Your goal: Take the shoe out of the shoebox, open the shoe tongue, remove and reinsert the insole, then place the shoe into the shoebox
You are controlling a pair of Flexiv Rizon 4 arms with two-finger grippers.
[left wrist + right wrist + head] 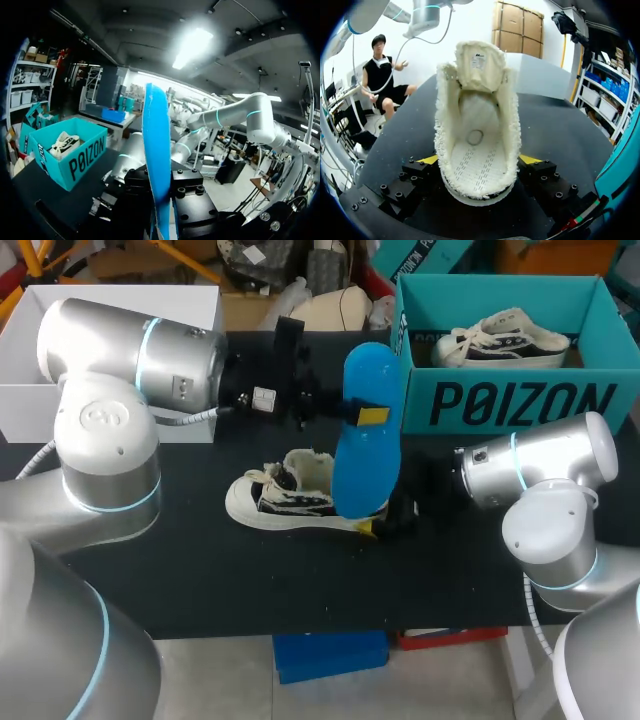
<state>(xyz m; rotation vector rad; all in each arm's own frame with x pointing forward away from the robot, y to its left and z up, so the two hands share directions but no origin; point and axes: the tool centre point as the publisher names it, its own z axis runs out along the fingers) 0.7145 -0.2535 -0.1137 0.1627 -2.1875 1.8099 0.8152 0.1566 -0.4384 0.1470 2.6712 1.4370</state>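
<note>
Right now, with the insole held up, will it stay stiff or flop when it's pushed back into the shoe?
Probably stiff: the insole holds its shape, barely bending, pinched only by the left jaws. Likely light, being thin edge-on in the left wrist view. The fuzzy lining of the shoe may drag on it.

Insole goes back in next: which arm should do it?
Left. The left gripper holds the blue insole upright over the shoe, while the right gripper grips the shoe's heel from both sides, steadying it.
</note>
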